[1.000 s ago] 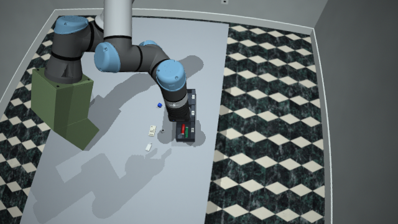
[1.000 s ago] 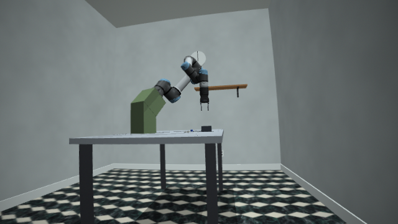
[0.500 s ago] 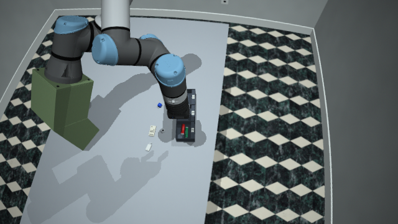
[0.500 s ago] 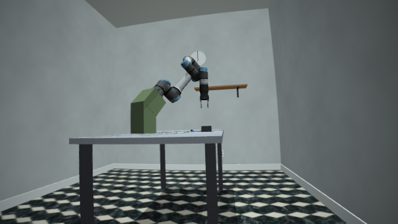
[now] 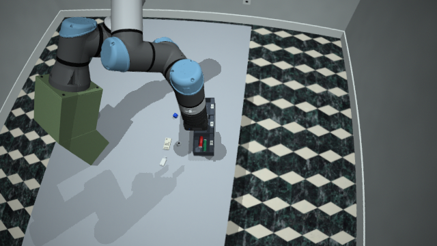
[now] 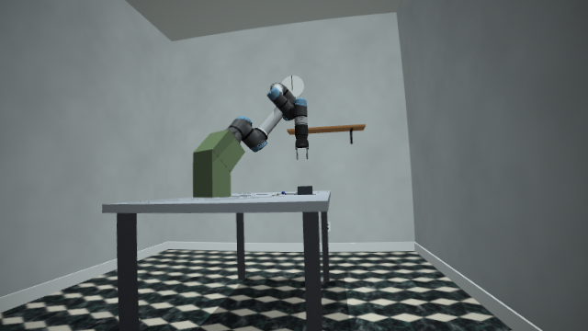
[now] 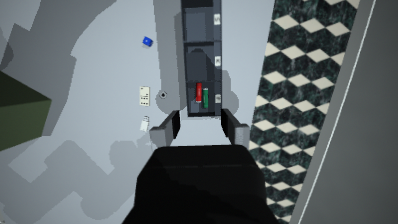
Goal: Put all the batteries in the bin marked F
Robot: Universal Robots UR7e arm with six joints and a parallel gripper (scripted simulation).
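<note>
A red battery [image 5: 201, 141] [image 7: 198, 93] and a green battery [image 5: 205, 145] [image 7: 205, 96] lie side by side in the nearest bin [image 5: 196, 152] [image 7: 192, 113] of a dark row of three bins. My gripper [image 6: 301, 156] [image 7: 200, 118] is open and empty. It hangs high above that row of bins. In the top view the wrist hides the fingers and part of the middle bin.
On the table left of the bins lie a blue cube [image 5: 175, 115] [image 7: 147, 41], a white domino [image 5: 166, 143] [image 7: 144, 95], a small dark ring [image 5: 177, 143] [image 7: 163, 94] and a white USB stick [image 5: 163, 161] [image 7: 144, 123]. The table's right edge [image 5: 235, 143] runs close beside the bins. The green robot base [image 5: 68, 113] stands at the left.
</note>
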